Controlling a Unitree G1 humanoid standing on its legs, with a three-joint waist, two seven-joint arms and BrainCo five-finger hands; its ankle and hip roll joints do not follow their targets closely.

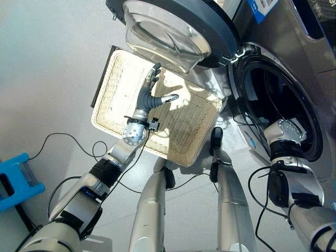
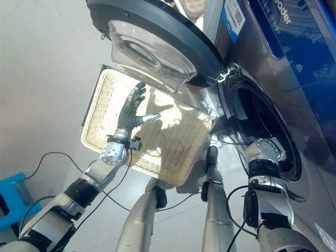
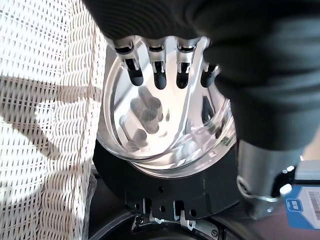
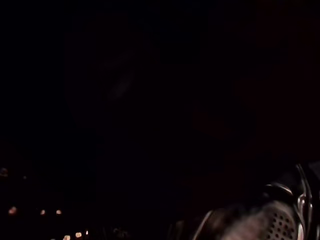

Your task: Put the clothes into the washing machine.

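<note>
Nearest, at lower left: blue stool [image 1: 18, 181] on the floor [image 1: 47, 63]. Beyond it, left arm stretched up and forward over the basket [image 1: 113, 123], left hand [image 1: 152, 94] hovering above the weave, fingers [image 3: 159, 80] straight and slightly spread, thumb out to the side, holding nothing. Basket lying on the floor with no clothes visible inside. Right arm bent at the elbow and reaching into the drum [image 1: 278, 100] of the washer [image 2: 294, 79]; right hand hidden in the dark, fingers impossible to tell. Clothes not made out in the dark drum. Farthest: round door [image 1: 173, 23] swung open above the basket's far edge.
</note>
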